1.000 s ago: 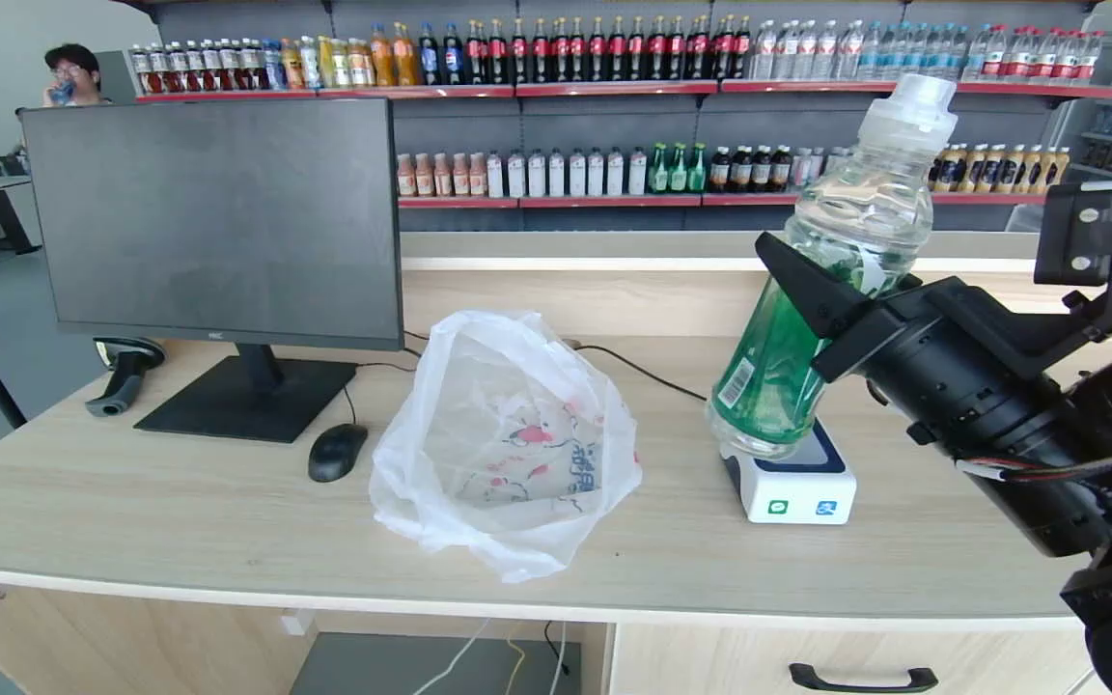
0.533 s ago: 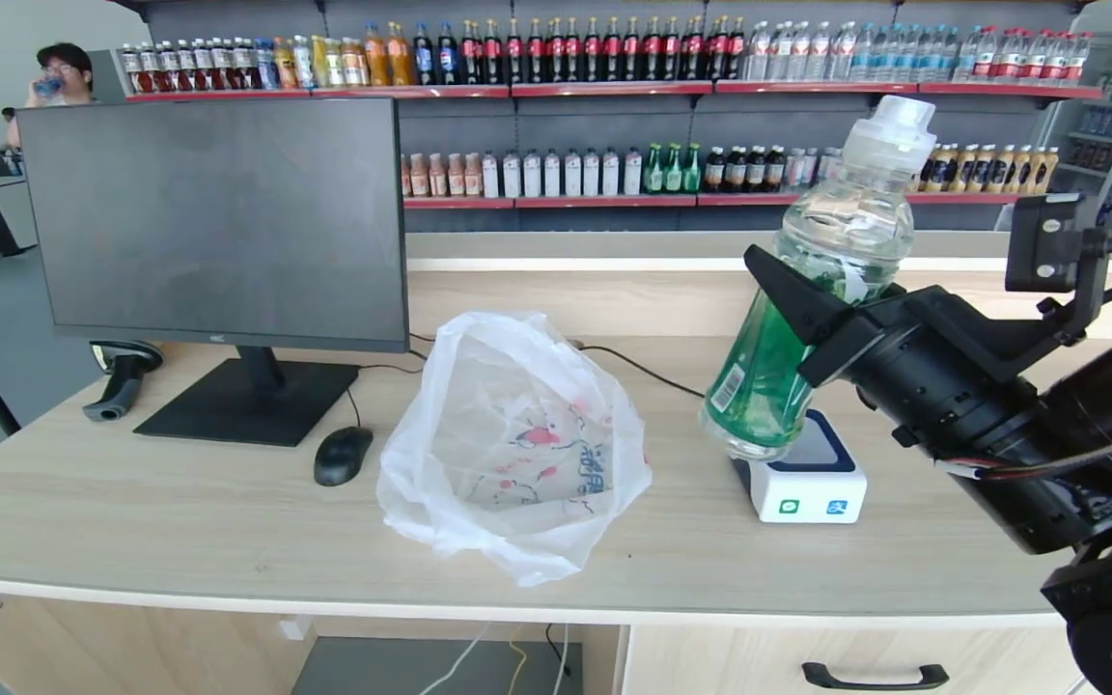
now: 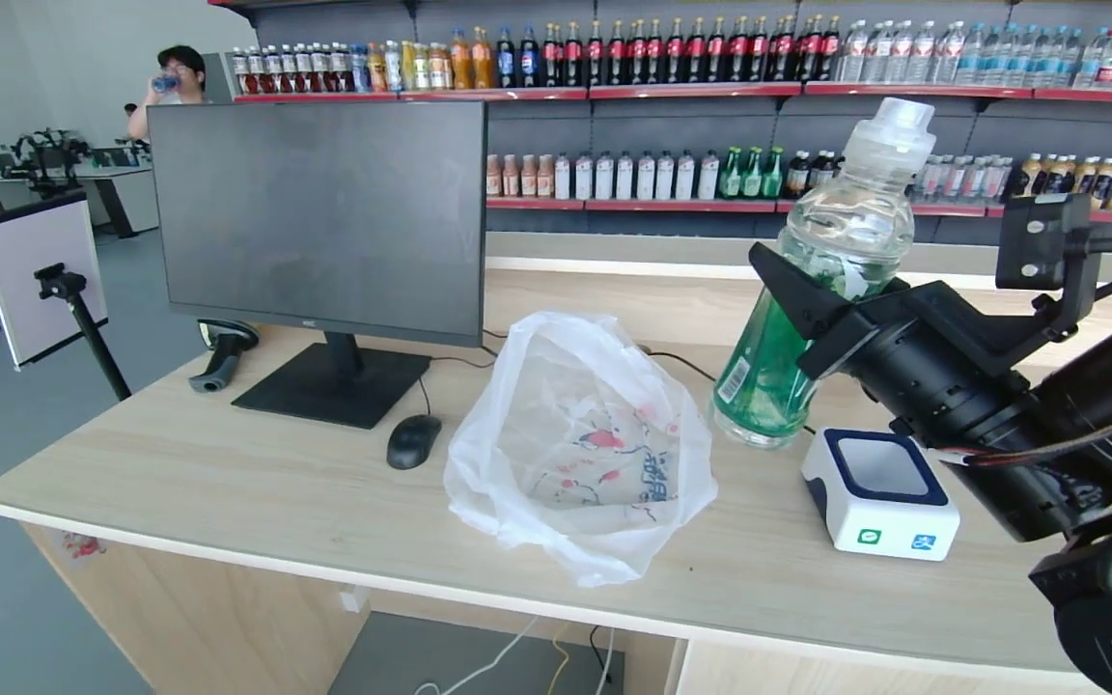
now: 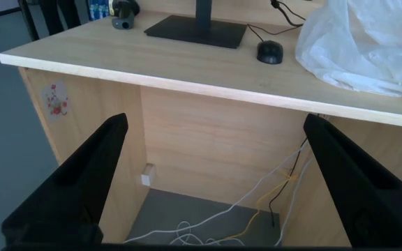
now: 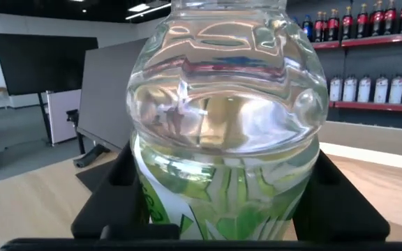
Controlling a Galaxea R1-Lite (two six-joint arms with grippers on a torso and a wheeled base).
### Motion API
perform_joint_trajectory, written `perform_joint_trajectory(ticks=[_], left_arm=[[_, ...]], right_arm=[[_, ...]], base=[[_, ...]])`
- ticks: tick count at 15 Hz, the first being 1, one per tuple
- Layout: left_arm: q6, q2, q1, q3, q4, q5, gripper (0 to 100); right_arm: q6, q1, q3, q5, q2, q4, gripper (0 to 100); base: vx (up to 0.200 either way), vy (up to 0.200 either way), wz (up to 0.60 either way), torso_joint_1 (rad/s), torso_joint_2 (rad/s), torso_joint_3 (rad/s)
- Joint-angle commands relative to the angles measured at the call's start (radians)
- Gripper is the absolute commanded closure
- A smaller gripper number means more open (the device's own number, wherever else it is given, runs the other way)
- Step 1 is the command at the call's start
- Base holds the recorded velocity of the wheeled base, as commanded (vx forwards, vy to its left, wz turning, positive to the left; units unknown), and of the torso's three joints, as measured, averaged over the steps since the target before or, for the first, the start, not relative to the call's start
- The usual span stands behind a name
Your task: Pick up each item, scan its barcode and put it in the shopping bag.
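Observation:
A clear bottle (image 3: 766, 372) with a green label and a white cap hangs tilted over the counter, between the shopping bag and the scanner. My right gripper (image 3: 810, 301) is shut on its middle, and the barcode faces the bag. In the right wrist view the bottle (image 5: 223, 132) sits between the black fingers (image 5: 107, 206). The white plastic shopping bag (image 3: 583, 439) lies open on the counter left of the bottle. The white barcode scanner (image 3: 879, 494) stands below and right of the bottle. My left gripper (image 4: 215, 188) is open, low in front of the counter's edge.
A monitor (image 3: 324, 217) stands at the back left with a mouse (image 3: 413, 441) and a handheld scanner (image 3: 220, 352) near it. Cables run behind the bag. Shelves of drinks (image 3: 672, 58) line the back wall. The wooden counter (image 3: 228, 483) has free room at its front left.
The head camera has panned left. Relative to the scanner, the bottle in my right gripper has moved left, from above the scanner toward the bag.

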State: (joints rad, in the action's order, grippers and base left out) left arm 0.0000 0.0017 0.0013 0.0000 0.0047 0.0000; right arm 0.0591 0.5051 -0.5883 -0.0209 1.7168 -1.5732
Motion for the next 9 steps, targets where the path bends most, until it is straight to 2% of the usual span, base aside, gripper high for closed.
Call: perform_joint_trajectory(ticks=[1,6,9], left_arm=[[0.0,0.0,-0.001,0.0,0.001,0.0,0],[-0.002,0.0,-0.001,0.0,0.001,0.0,0],[-0.002,0.0,-0.001,0.0,0.001,0.0,0]], right_arm=[[0.001,0.0,-0.007,-0.002,0.024,0.002,100],[0.001,0.012,-0.097,-0.002,0.15,0.002,100],[-0.004,0.073,-0.176,-0.053,0.236,0.002,100]], base=[[0.0,0.0,0.0,0.0,0.0,0.0],[0.0,0.0,0.0,0.0,0.0,0.0],[0.0,0.0,0.0,0.0,0.0,0.0]])
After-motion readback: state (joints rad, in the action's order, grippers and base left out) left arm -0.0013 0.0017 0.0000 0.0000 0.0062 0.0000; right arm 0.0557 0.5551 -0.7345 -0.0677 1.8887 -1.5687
